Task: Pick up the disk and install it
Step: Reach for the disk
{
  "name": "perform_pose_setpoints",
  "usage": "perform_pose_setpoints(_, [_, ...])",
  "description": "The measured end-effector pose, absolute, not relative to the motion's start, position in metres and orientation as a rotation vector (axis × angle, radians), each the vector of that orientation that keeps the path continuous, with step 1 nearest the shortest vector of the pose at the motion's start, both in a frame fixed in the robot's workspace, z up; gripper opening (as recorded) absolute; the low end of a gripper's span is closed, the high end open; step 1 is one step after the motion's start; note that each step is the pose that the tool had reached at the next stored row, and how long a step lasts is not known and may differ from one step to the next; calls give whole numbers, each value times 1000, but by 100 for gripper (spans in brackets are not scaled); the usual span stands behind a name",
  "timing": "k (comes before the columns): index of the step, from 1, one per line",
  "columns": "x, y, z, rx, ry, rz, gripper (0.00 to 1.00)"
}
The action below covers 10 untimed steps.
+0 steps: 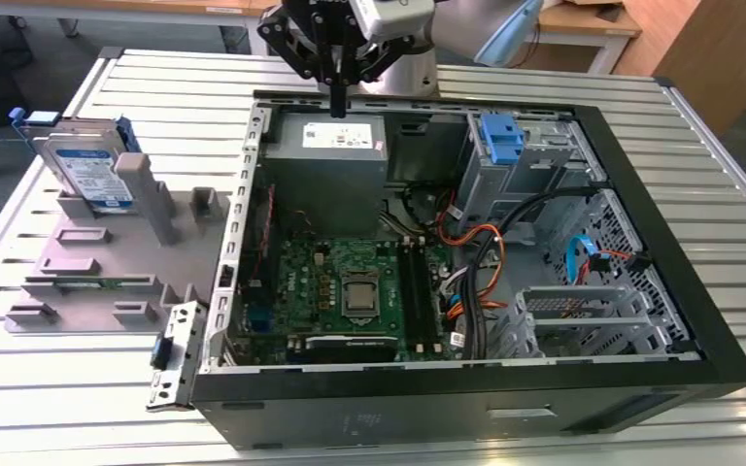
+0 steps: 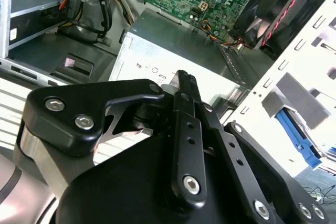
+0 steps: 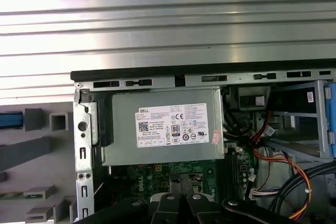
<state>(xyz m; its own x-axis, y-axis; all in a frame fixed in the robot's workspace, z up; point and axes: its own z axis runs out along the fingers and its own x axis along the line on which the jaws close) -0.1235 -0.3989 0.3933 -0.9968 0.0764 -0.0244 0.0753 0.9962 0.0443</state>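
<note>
ribbed silver metal surface (image 1: 36,408) is carrying an open black computer case (image 1: 477,393). on the exterior view's left of the case, a grey plastic fixture (image 1: 88,262) is holding the silver-grey disk with blue rails (image 1: 92,173) upright. the black pincer (image 1: 337,107), fingers pressed together and gripping nothing, is hovering over the grey power-supply box (image 1: 327,146), well apart from the disk.

Blue-railed disk (image 1: 88,170), green motherboard (image 1: 302,277)
</note>
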Motion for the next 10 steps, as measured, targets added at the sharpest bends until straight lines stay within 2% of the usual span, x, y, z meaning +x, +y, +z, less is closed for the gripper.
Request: perform_pose_setpoints(10, [-140, -399, 393, 118, 3112, 68, 11])
